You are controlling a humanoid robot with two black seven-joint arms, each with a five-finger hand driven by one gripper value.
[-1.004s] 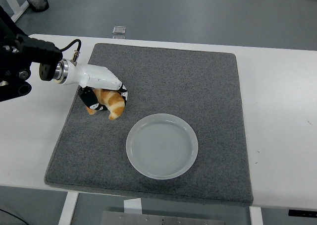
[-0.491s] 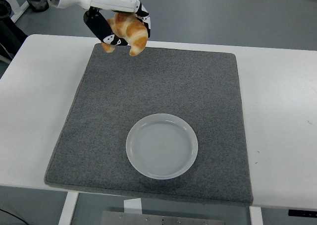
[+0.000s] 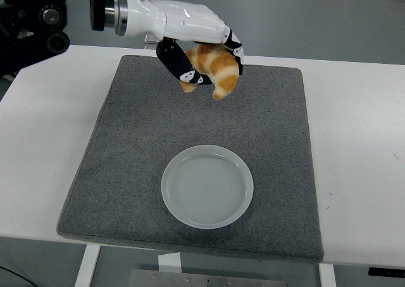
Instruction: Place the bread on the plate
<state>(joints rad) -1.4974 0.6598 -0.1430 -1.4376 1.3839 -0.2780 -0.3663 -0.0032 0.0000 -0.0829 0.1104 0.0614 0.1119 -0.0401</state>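
The left hand (image 3: 196, 43), white-shelled over the back with black fingers (image 3: 179, 64) marked in white at the joints, is curled around the bread (image 3: 215, 67) and carries it in the air over the far part of the grey mat (image 3: 126, 141). The palm faces down, the fingers wrap the bread from the left and underneath, and another finger tip shows at its upper right. The bread is a croissant: a curved, golden-brown crescent with paler bands across its ridged crust, glossy on the upper bulge, darker orange toward the ends. One pointed end hangs down and to the right, free of the fingers; the other end peeks out below the fingers on the left. From the hand a silver wrist ring leads back to the black arm (image 3: 38, 21), which comes in from the upper left corner. Below and nearer the camera, well apart from the held bread, the plate (image 3: 174, 205) lies flat on the mat, round, pale translucent white, with a raised rim and faint rings in its base. The mat lies on the white table (image 3: 354, 141), covering most of its middle.
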